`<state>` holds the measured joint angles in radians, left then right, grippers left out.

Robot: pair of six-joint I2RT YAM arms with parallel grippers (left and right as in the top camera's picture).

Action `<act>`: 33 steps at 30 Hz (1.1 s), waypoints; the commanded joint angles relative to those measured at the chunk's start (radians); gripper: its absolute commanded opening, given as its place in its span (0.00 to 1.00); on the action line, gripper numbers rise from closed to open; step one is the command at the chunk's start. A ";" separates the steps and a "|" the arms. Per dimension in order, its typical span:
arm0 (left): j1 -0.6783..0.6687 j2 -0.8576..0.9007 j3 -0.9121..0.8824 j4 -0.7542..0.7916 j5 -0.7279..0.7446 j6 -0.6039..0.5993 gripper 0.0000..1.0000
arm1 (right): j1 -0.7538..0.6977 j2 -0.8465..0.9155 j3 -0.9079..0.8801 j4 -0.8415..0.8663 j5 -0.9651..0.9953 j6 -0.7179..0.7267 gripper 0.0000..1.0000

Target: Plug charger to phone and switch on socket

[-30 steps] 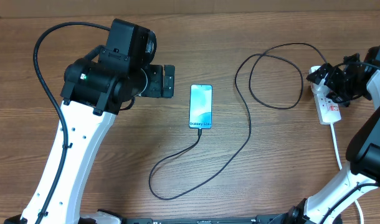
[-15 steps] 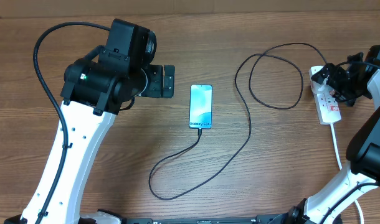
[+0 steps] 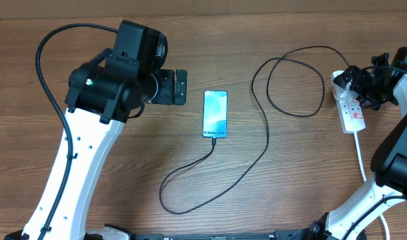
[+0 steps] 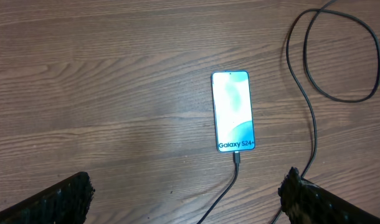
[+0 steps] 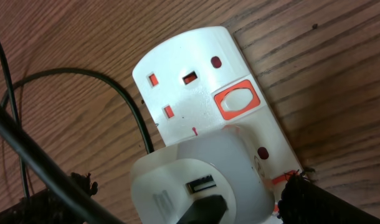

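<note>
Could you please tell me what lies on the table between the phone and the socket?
In the overhead view, only the charger cable, in a loop, crosses the bare table between the phone and the socket.

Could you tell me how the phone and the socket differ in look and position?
The phone has a lit blue screen; the socket is white with red-marked switches. The phone lies mid-table in the open; the socket sits at the right edge, partly under the right gripper. Both lie flat, joined by the black charger.
</note>
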<state>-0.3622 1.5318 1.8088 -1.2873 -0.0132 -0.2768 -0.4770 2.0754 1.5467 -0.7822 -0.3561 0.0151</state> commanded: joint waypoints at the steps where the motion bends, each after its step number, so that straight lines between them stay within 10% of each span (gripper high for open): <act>1: 0.002 0.002 0.010 0.002 -0.013 0.023 1.00 | 0.000 0.016 0.023 -0.001 -0.004 -0.012 1.00; 33: 0.002 0.002 0.010 0.002 -0.013 0.023 1.00 | 0.002 0.079 0.023 -0.041 -0.102 -0.007 0.89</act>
<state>-0.3622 1.5318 1.8088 -1.2869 -0.0128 -0.2768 -0.4854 2.1063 1.5688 -0.8059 -0.3885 0.0010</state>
